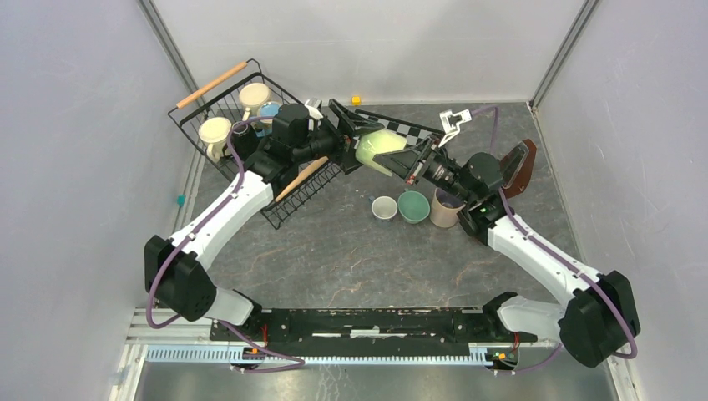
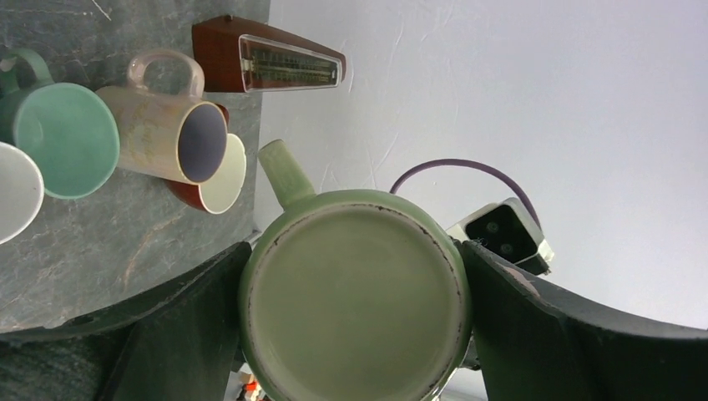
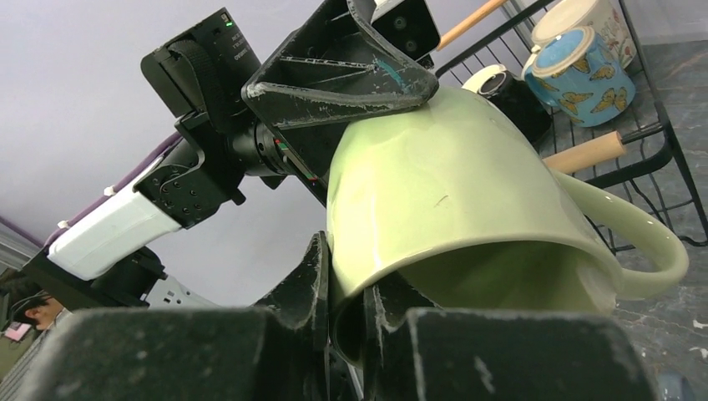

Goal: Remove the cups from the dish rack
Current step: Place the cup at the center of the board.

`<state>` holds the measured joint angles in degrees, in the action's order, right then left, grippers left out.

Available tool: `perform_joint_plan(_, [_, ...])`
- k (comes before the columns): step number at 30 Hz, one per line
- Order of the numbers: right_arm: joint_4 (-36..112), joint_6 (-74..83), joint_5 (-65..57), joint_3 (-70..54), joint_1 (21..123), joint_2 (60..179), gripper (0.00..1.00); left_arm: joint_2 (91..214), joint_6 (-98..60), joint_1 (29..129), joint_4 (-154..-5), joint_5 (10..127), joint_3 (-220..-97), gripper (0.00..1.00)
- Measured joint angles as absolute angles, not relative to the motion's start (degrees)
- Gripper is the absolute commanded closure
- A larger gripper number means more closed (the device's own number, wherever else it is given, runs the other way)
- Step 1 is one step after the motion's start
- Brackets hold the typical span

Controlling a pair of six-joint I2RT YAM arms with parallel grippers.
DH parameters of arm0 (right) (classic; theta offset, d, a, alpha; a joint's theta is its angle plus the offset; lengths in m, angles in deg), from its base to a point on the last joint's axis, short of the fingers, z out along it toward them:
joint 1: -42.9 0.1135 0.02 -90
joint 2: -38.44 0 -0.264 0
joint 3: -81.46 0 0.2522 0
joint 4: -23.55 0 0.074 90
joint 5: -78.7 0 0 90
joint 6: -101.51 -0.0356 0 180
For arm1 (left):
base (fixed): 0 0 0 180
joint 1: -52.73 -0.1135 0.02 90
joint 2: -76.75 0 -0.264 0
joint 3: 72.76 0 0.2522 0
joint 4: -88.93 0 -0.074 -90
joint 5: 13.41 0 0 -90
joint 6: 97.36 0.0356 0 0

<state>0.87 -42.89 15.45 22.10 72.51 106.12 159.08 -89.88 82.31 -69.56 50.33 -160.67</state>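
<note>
Right gripper point(image 3: 349, 292) is clenched on the rim of a light green ceramic handled mug point(image 3: 434, 192), one finger inside. Left gripper point(image 2: 359, 309) is opening around the mug's body from the opposite end, above the bench. To the left of the left gripper sits the black wire dish rack point(image 1: 219, 100).

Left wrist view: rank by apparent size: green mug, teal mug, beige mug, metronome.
1. The green mug: largest by far, but it sits right at the camera, so nearness inflates it.
2-3. The teal mug and the beige mug: they look alike, so no ranking.
4. The metronome: smallest, and also farther back.
</note>
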Motion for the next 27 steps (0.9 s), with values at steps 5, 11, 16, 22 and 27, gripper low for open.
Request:
perform_joint_plan(5, [10.07, -37.77, 15.16, 19.10, 72.77, 103.95, 1.00, 158.20, -87.83, 83.32, -68.14, 50.66, -160.67, 0.00])
perform_joint_plan(11, [18.70, -33.40, 14.13, 17.03, 73.58, 100.48, 1.00, 156.91, -86.60, 84.02, -68.16, 50.27, -160.21, 0.00])
perform_joint_plan(16, [21.98, -31.35, 13.94, 17.03, 73.66, 98.27, 1.00, 156.59, -86.82, 84.39, -71.70, 48.41, -158.29, 0.00])
perform_joint_plan(22, [23.32, -30.12, 13.89, 17.03, 73.71, 97.29, 1.00, 156.61, -87.35, 84.37, -74.87, 46.86, -156.76, 0.00])
perform_joint_plan(27, [23.69, -29.71, 13.19, 17.03, 73.69, 96.21, 1.00, 156.61, -88.92, 84.34, -78.94, 45.59, -155.45, 0.00])
